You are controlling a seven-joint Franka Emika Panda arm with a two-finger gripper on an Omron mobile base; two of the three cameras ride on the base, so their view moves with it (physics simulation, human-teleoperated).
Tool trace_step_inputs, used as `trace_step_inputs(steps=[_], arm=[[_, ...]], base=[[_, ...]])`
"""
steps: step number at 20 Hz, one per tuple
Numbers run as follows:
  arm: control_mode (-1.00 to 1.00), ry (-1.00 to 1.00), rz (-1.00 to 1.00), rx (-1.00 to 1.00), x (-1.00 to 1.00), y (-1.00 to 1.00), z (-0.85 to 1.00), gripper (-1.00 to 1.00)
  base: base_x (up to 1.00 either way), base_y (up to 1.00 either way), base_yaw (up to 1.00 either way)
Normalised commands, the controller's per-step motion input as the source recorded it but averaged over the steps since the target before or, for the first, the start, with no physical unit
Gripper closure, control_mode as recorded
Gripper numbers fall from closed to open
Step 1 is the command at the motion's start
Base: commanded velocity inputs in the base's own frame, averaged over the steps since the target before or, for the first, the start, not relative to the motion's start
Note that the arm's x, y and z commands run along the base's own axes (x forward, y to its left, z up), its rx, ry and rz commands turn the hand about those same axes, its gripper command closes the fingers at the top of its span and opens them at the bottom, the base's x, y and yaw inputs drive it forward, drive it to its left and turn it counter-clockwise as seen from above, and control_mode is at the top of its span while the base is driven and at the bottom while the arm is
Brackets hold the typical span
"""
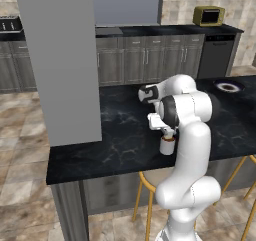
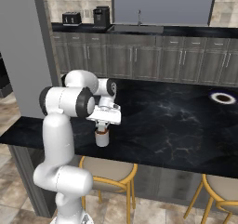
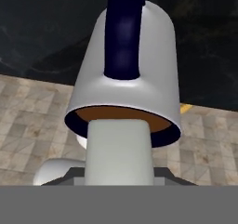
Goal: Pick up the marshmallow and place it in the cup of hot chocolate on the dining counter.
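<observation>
One marshmallow (image 3: 119,151) sits clamped in the pincer (image 2: 102,125), directly above the cup of hot chocolate (image 2: 102,138).

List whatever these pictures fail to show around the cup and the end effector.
1. Left base view: the marshmallow covers part of the mouth of the cup of hot chocolate, hiding some of the drink.
2. Right base view: the gap between end effector and cup rim is too small to judge.
3. Hand view: the marshmallow blocks part of the rim, and the picture's bottom cuts off its lower end, so the grip points are hidden.
</observation>
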Motion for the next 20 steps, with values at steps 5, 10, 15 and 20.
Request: trace_step_inputs(steps=[5, 10, 15, 20], arm=[[-1.00, 0.00, 0.01, 0.00, 0.11, 0.00, -0.17, 1.00], [-1.00, 0.00, 0.02, 0.00, 0.23, 0.00, -0.14, 1.00], [-1.00, 0.00, 0.02, 0.00, 0.15, 0.00, -0.16, 1.00], [-1.00, 0.00, 0.01, 0.00, -0.15, 0.02, -0.13, -1.00]], base=[[0.00, 0.00, 0.00], [0.00, 0.00, 0.00], [0.00, 0.00, 0.00], [0.00, 0.00, 0.00]])
